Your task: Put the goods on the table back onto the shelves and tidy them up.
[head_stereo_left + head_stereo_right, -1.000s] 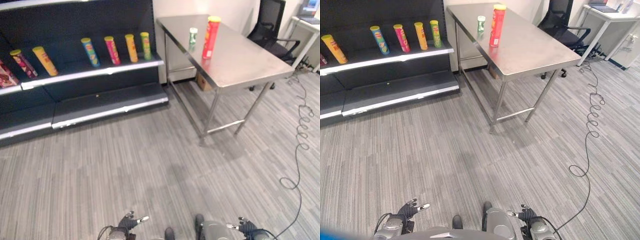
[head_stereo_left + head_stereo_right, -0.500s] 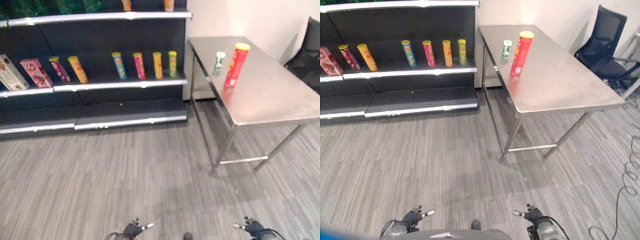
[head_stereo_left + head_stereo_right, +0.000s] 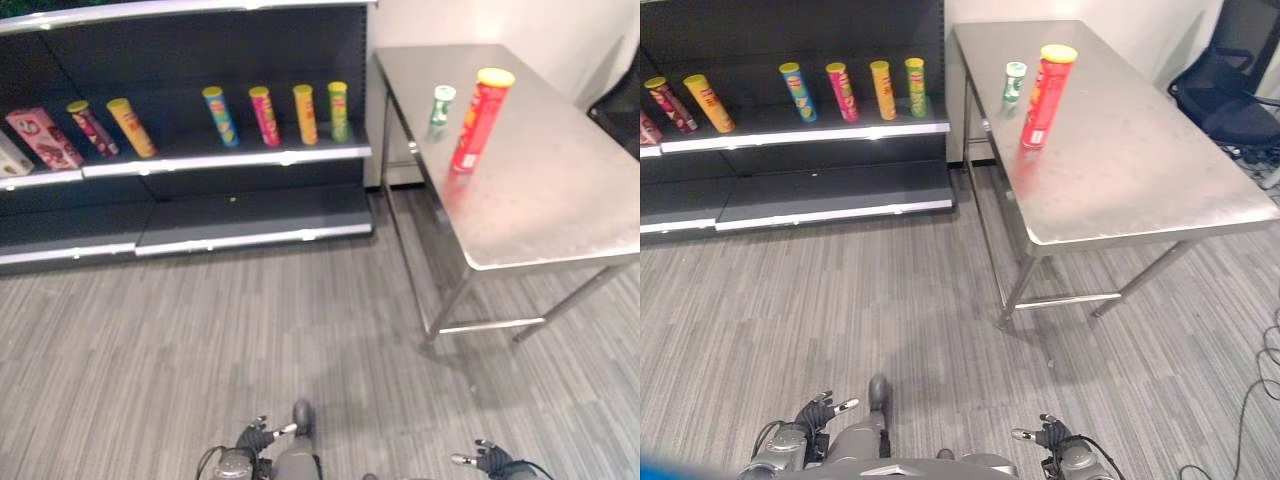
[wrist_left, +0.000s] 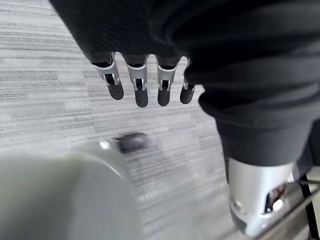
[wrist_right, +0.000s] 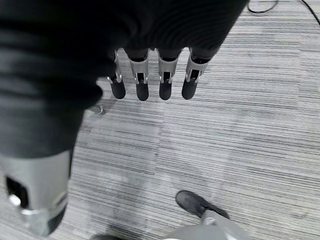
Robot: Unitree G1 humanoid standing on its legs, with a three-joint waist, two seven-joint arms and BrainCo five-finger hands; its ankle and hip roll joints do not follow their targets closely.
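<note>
Two cans (image 3: 476, 118) stand on the steel table (image 3: 560, 200) (grey striped floor (image 3: 200, 340) below).

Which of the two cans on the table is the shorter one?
The green can; it stands just beyond and shelf-side of the tall red can, reaching well below its yellow lid.

Open carpet (image 3: 250, 330) lies between me and the shelf (image 3: 220, 160), upper left; the table (image 3: 540, 200) blocks the upper right, two cans (image 3: 478, 118) near its left edge.
</note>
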